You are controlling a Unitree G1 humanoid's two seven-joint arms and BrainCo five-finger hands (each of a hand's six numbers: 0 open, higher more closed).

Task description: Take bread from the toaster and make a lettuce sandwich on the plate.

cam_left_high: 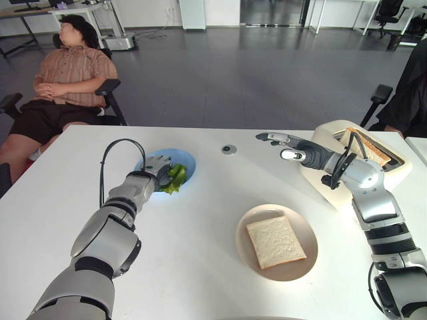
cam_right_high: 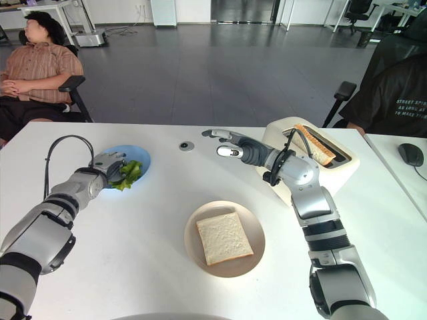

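Moving over the left part of the blue bowl (cam_left_high: 188, 160), the left robot hand (cam_left_high: 158, 167) is at the far left of the white bench (cam_left_high: 200, 267). It touches the green lettuce (cam_left_high: 175, 179) that lies inside the bowl. Whether it is clamped on a leaf or only lying against the pile cannot be told from either eye view. A black cable loops up from that arm's wrist and arches above the forearm.

The right robot hand (cam_left_high: 287, 145) hangs above the bench just left of the toaster (cam_right_high: 343, 175). Its fingers are spread apart and stretched out toward the left, and it holds nothing. Its forearm crosses in front of the toaster's near wall.

The cream toaster stands at the far right of the bench. One browned slice of toast (cam_left_high: 373, 152) stands upright in its slot, and its top edge rises clear of the body.

A tan plate (cam_left_high: 267, 212) lies near the middle of the bench, nearer the robot than the bowl and the toaster and well apart from both. A pale slice of bread (cam_left_high: 275, 241) lies flat on the plate, turned a little askew, with no lettuce on it.

A small round disc (cam_left_high: 229, 149) is set in the bench top between the bowl and the right robot hand. A dark computer mouse (cam_right_high: 408, 154) lies on a neighbouring surface to the right.
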